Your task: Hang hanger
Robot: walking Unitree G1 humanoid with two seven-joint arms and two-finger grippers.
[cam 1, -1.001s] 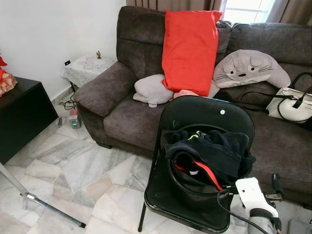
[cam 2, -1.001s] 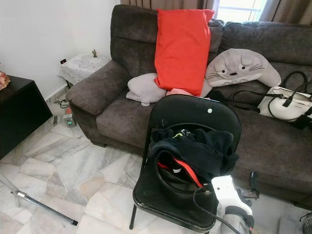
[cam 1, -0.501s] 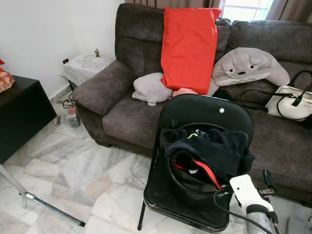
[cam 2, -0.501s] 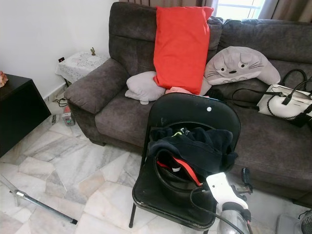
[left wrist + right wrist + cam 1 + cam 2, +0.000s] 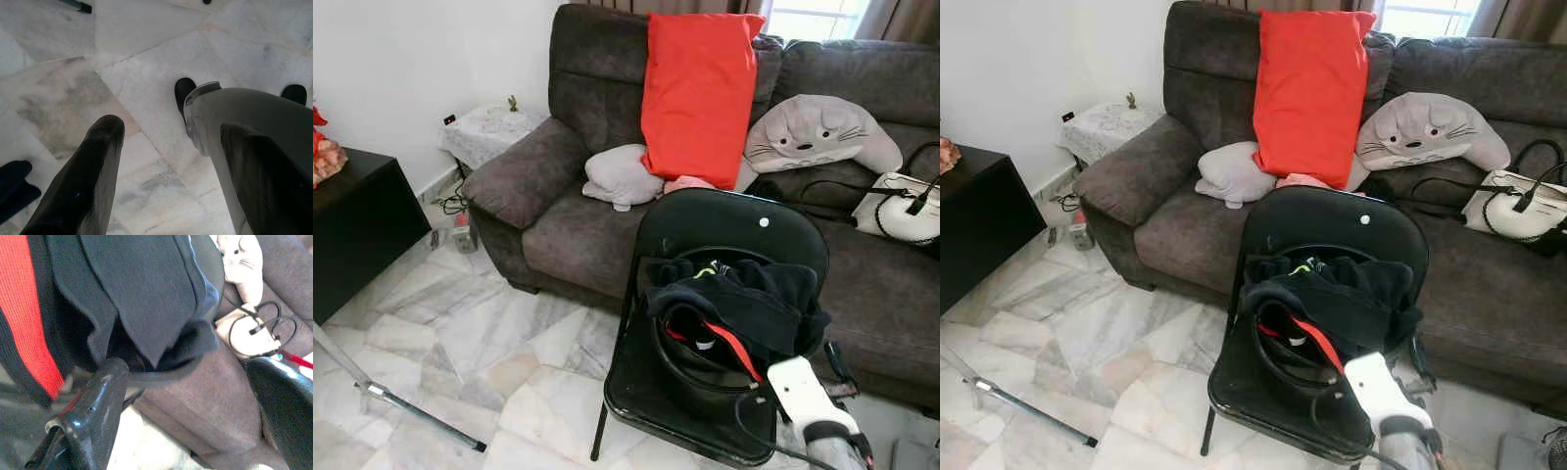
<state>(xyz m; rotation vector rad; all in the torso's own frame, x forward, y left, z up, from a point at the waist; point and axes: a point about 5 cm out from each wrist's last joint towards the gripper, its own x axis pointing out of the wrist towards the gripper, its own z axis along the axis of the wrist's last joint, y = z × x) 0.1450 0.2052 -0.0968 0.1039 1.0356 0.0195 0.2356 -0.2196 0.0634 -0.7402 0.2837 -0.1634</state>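
Observation:
A black folding chair (image 5: 724, 230) stands in front of the sofa. On its seat is a round black basket (image 5: 690, 377) heaped with dark clothes (image 5: 744, 299), one with a red stripe (image 5: 732, 346). My right gripper (image 5: 834, 367) is low at the basket's right side, by the sofa front. In the right wrist view its fingers (image 5: 100, 401) stand wide apart, and the dark garment (image 5: 142, 289) and a black curved rim hang just ahead between them. My left gripper (image 5: 171, 127) hangs open over the marble floor.
A dark grey sofa (image 5: 568, 230) carries a red cushion (image 5: 700, 93), a grey pillow (image 5: 622, 176), a plush seal (image 5: 822, 132) and a white handbag (image 5: 906, 211). A black cabinet (image 5: 357, 220) stands at left, a small side table (image 5: 484, 132) beside the sofa, and a metal pole (image 5: 382, 392) lies on the floor.
My right arm has moved closer to the basket's right side. The camera has shifted slightly.

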